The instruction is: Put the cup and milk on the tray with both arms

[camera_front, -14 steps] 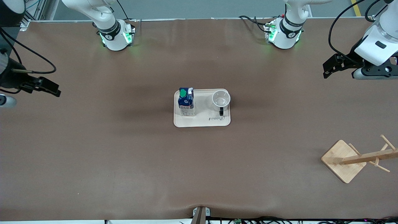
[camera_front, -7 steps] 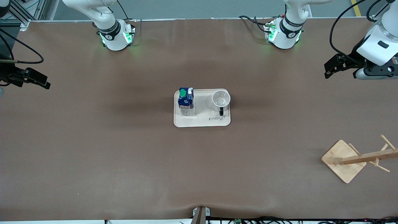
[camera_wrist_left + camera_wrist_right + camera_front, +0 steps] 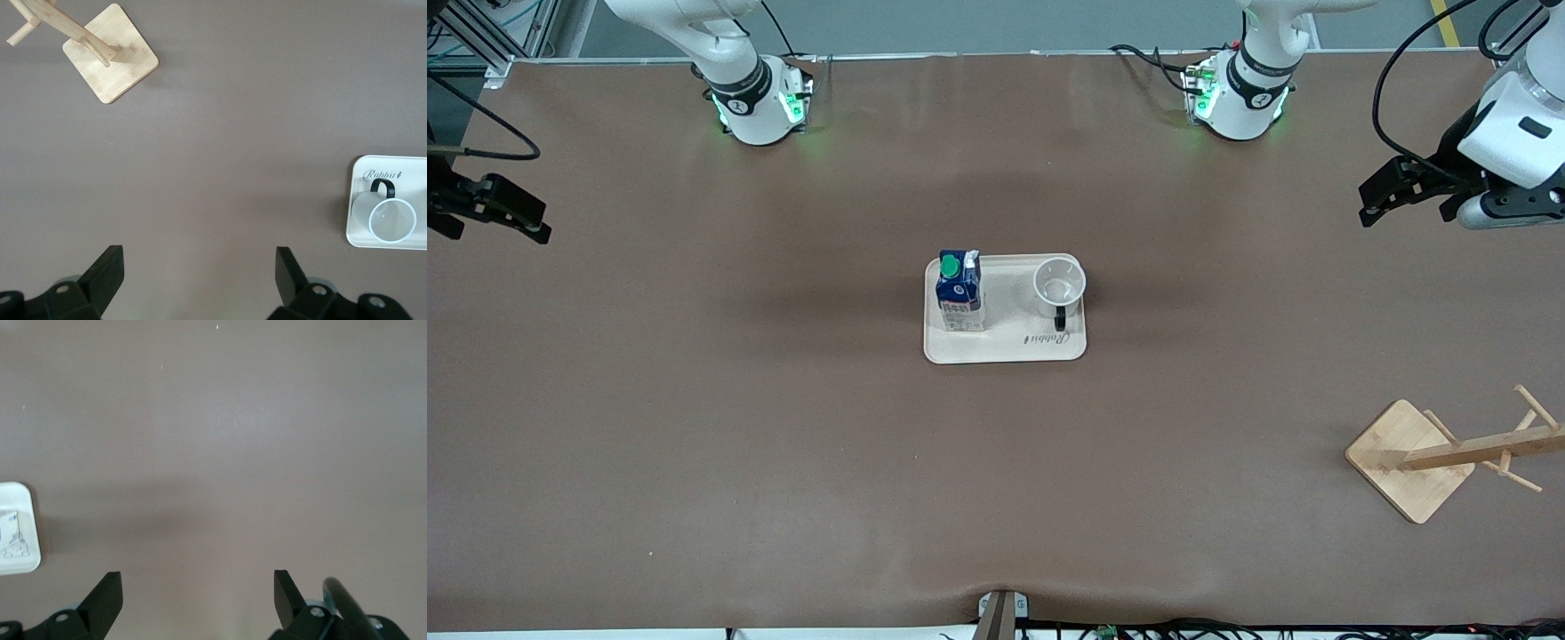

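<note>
The cream tray (image 3: 1005, 348) lies in the middle of the table. On it stand the dark blue milk (image 3: 959, 293) with its green cap, toward the right arm's end, and the white cup (image 3: 1059, 284) with its black handle, toward the left arm's end. My left gripper (image 3: 1371, 203) hangs open and empty over bare table at the left arm's end. My right gripper (image 3: 532, 222) hangs open and empty over bare table at the right arm's end. The left wrist view shows its open gripper (image 3: 200, 267), the tray (image 3: 357, 230) and the cup (image 3: 391, 219). The right wrist view shows its open gripper (image 3: 198, 587) and a tray (image 3: 17, 553) corner.
A bamboo rack (image 3: 1409, 458) with pegs stands near the front camera at the left arm's end, also seen as the rack (image 3: 110, 63) in the left wrist view. Brown table cloth surrounds the tray on all sides. Cables trail at both arms.
The right gripper has drawn farther off from the tray, out toward its end of the table and toward the bases; the left one has hardly moved. Milk and cup stay put.
</note>
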`<state>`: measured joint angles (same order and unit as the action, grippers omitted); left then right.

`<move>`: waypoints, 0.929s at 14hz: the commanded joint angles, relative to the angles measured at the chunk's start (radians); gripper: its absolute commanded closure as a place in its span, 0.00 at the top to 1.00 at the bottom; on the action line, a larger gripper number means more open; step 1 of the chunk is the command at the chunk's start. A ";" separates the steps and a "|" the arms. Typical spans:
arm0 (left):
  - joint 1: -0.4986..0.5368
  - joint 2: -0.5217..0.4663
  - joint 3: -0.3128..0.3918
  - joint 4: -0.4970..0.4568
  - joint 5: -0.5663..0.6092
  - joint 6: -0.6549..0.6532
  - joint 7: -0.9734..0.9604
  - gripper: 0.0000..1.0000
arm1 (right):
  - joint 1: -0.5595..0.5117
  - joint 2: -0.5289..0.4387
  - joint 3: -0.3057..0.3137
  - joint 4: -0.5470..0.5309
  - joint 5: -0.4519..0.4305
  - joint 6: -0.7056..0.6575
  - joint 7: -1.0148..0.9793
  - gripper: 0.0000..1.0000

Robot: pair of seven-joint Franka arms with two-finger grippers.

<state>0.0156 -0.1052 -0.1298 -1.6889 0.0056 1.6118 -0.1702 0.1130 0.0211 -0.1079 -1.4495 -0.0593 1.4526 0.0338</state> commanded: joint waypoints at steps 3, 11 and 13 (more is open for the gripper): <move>0.001 0.013 0.001 0.021 0.004 -0.001 -0.009 1.00 | -0.019 -0.013 -0.006 0.001 0.042 -0.017 -0.133 1.00; 0.001 0.024 -0.004 0.041 0.053 -0.003 0.000 1.00 | -0.041 -0.013 -0.007 0.003 0.047 -0.043 -0.129 1.00; 0.003 0.024 -0.002 0.041 0.042 -0.004 0.001 1.00 | -0.041 -0.012 -0.007 0.004 0.047 -0.043 -0.129 1.00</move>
<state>0.0158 -0.0961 -0.1292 -1.6738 0.0400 1.6126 -0.1705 0.0905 0.0179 -0.1243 -1.4495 -0.0340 1.4230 -0.0805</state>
